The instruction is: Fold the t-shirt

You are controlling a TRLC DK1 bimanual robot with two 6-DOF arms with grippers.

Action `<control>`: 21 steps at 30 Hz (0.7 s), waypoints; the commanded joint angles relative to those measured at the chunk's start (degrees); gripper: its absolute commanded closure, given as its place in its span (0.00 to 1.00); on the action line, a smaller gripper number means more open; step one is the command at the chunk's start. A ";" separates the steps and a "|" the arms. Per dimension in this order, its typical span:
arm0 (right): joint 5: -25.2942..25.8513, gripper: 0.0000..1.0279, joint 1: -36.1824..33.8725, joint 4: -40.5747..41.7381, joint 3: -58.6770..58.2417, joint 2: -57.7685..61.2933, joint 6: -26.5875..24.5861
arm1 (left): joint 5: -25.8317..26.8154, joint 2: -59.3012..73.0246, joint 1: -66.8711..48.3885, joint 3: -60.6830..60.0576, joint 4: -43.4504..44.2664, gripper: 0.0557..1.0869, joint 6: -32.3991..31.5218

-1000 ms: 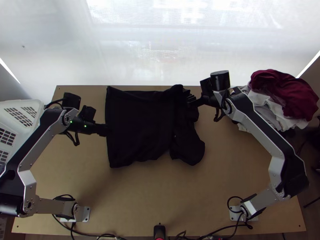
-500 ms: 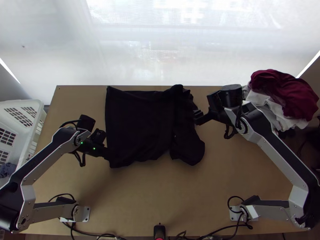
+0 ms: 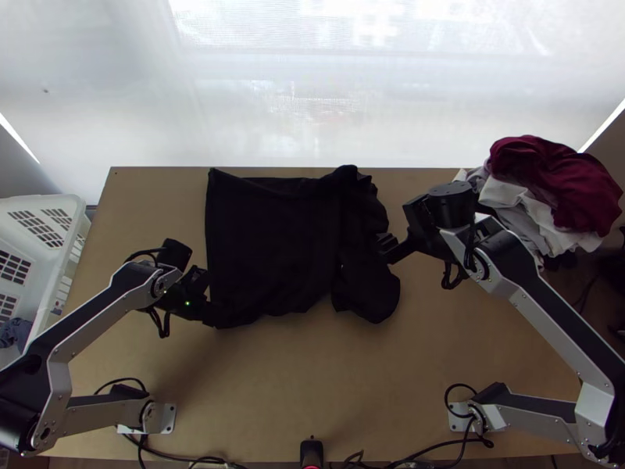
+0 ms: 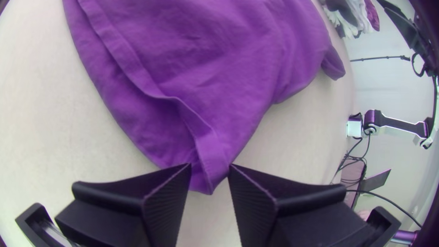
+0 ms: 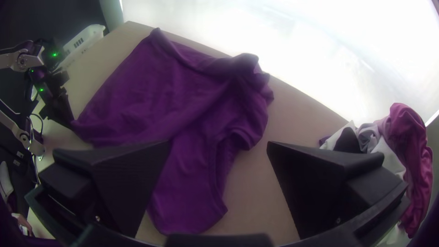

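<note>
Nearer the viewer than half a second ago comes the left gripper (image 3: 212,316), down to the t-shirt's near left corner; the right gripper (image 3: 384,246) slips the same way along the other side, and the dark t-shirt (image 3: 269,242) itself hasn't budged. Now, from the left: a white basket (image 3: 48,208) at the table (image 3: 312,375) edge, with a bit of blue cloth (image 3: 14,333) inside. Left arm next, between that basket and the t-shirt, fingers a little apart, and there's the hem corner lying between the tips! The t-shirt sits mid-table toward the far edge, its left part spread fairly flat, a fold along the far side, the right side rumpled. Over to the right gripper, fingers spread wide, nothing pinched between them. Whether it touches the cloth, can't tell. Close behind its wrist, at the table's far right, a heap: white cloth (image 3: 512,195) with maroon cloth (image 3: 555,176) on top, the right arm crossing in front of its near side.
</note>
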 commanded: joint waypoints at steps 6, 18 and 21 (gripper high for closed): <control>-0.80 0.05 8.10 -3.17 -12.04 -2.88 -1.66 | 0.18 -1.57 4.84 4.06 5.28 0.97 -3.98; -0.63 0.10 18.99 -4.84 -28.04 -2.44 -6.85 | 0.35 0.10 13.46 17.15 4.05 0.97 -4.51; -0.28 0.10 18.73 -4.32 -30.06 -0.95 -6.85 | 0.35 0.10 14.16 17.51 4.05 0.97 -4.51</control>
